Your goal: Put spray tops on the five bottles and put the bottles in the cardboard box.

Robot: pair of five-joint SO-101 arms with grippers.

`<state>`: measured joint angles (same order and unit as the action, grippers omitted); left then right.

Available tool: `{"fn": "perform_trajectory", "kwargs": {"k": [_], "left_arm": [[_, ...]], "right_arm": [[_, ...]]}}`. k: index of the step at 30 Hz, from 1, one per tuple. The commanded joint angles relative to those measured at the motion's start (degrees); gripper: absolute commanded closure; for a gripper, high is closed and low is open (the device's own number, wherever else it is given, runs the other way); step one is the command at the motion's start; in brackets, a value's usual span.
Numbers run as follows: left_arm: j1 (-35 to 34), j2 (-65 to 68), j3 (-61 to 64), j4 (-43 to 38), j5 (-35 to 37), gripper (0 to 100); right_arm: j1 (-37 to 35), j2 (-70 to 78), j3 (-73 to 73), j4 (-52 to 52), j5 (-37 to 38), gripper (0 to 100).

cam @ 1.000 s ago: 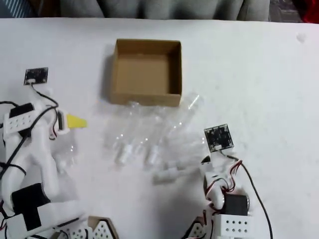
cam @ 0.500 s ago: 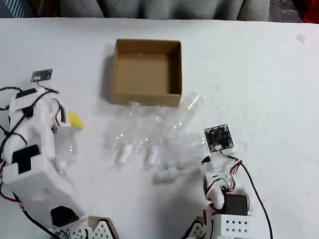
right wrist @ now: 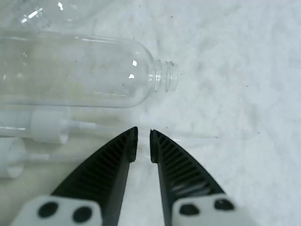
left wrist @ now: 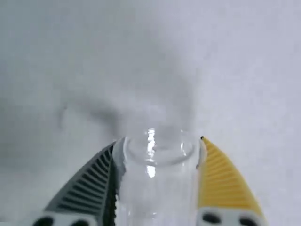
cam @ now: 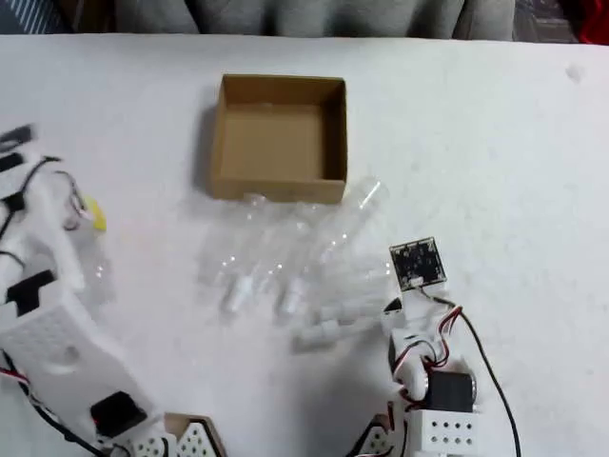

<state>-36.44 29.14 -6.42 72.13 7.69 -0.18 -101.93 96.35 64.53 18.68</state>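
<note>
My left gripper (left wrist: 157, 153) is shut on a clear bottle (left wrist: 157, 169), its grey and yellow fingers pressing on either side; the bottle's closed round end faces the white table. In the high view this gripper (cam: 88, 217) is at the far left, well away from the cardboard box (cam: 276, 188). Several clear bottles (cam: 285, 243) lie in a heap in front of the box, with white spray tops (cam: 238, 290) among them. My right gripper (right wrist: 140, 141) is slightly open with nothing in it, just short of a lying bottle (right wrist: 80, 70) and a spray top (right wrist: 49, 125).
The box stands open at the table's middle back, with nothing inside. The right arm's base and cables (cam: 428, 381) sit at the front right. White tabletop (cam: 495, 171) spreads to the right of the box.
The left arm has swung leftward and towards the table's left edge, carrying the bottle with it. The right arm and the heap of bottles have not moved.
</note>
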Motion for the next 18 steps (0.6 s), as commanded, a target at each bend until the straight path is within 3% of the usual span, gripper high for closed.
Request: {"fn": "perform_trajectory", "kwargs": {"k": [1, 7, 14, 18], "left_arm": [[-7.0, -1.0, -5.6, 0.5, 11.7, 98], [-12.2, -1.0, -7.2, 0.4, 15.6, 96], [-13.6, -0.8, -6.5, 0.2, 15.9, 70], [-14.3, -0.8, -6.5, 0.5, 15.8, 65]], "right_arm": [[0.5, -0.3, 0.5, 0.4, 0.7, 98.3], [0.5, -0.3, 0.5, 0.4, 0.7, 98.3], [0.5, -0.3, 0.5, 0.4, 0.7, 98.3], [0.5, -0.3, 0.5, 0.5, 0.7, 98.3]]}}
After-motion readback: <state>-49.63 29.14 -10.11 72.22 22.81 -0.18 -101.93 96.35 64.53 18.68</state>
